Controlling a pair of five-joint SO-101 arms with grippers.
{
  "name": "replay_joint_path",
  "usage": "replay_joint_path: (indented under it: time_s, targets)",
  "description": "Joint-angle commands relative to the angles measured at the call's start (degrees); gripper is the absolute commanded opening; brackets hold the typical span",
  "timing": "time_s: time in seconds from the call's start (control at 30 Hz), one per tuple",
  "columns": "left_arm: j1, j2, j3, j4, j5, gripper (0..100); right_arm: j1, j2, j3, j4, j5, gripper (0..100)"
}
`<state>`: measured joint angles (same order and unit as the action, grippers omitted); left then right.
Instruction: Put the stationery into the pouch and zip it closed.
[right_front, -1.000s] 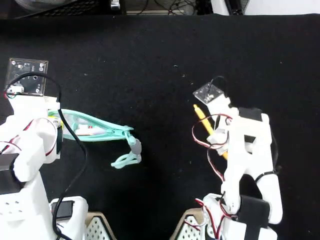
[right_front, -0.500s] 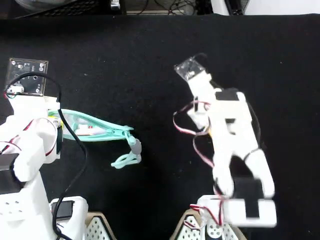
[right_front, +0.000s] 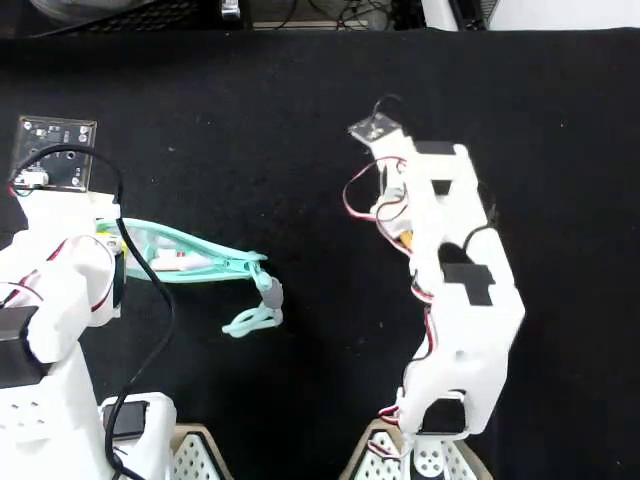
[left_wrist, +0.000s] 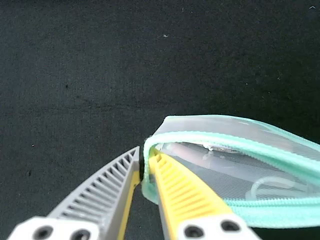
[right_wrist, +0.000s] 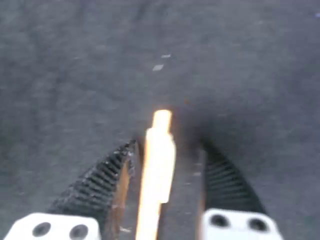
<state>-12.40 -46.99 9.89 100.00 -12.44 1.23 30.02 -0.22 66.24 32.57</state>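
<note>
On the black table cloth (right_front: 250, 110), over by my left arm, the mint-green pouch (right_front: 190, 258) lies with its mouth gaping. The left gripper (left_wrist: 144, 161) is clamped on the rim at one end, with the edge pinched between its grey finger and its yellow one. Something pale sits inside the pouch, but through the translucent wall I cannot make out what. From above, the left arm covers that end of the pouch. Well apart to the right, the orange pen (right_wrist: 159, 160) lies between the spread fingers of the right gripper (right_wrist: 167, 147) — blurred, its rear end cut off at the frame's edge. From overhead, the right arm hides nearly all of the pen — just a sliver peeks out.
</note>
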Motion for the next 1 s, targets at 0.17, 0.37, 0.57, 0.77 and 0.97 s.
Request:
replay_joint_path:
  time_s: [0.17, 0.37, 0.57, 0.77, 0.97]
  targets:
    - [-0.48, 0.53, 2.33, 0.7, -0.35, 3, 0.88, -9.01, 0.48, 0.79, -0.44, 1.2]
    - [-0.48, 0.53, 2.33, 0.7, -0.35, 3, 0.35, -34.24, 14.73, 0.35, -0.18, 1.2]
    - [-0.48, 0.53, 2.33, 0.7, -0.35, 3, 0.0, -65.71, 22.81, 0.97, -0.62, 1.2]
    - [-0.48, 0.53, 2.33, 0.7, -0.18, 3, -9.67, -91.21, 22.55, 8.97, -6.33, 1.2]
    - [-0.48, 0.53, 2.33, 0.7, -0.09, 3, -24.35, -105.8, 15.87, 7.91, -20.04, 1.3]
